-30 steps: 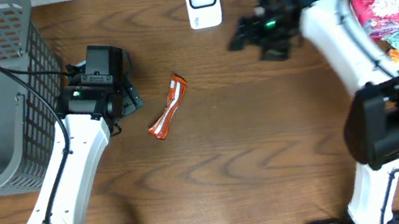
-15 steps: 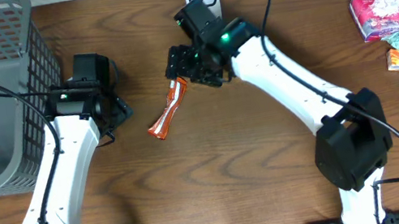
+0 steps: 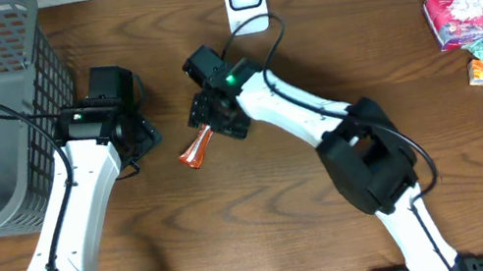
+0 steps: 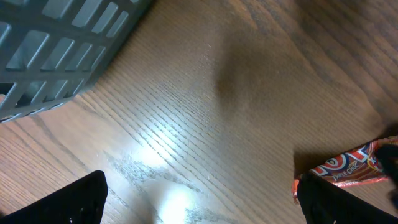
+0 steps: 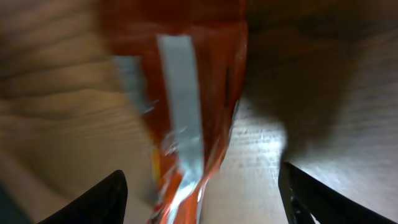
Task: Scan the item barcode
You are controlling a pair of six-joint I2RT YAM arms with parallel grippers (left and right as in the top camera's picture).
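White lettering on orange wrapper (image 4: 343, 170) partly legible; no other text legible

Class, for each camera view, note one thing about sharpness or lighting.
Overhead: sharp, evenly lit, orange wrapper clear at the right gripper. Left wrist: bright glare patch on the table, wrapper print legible. Right wrist: wrapper close up, heavily blurred, with dark shadow beside it.

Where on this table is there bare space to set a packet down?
Bare wood: between the right arm and the snack packets, and the front middle in front of the orange wrapper. Crowded: at that wrapper, right gripper over it, left gripper and basket beside.
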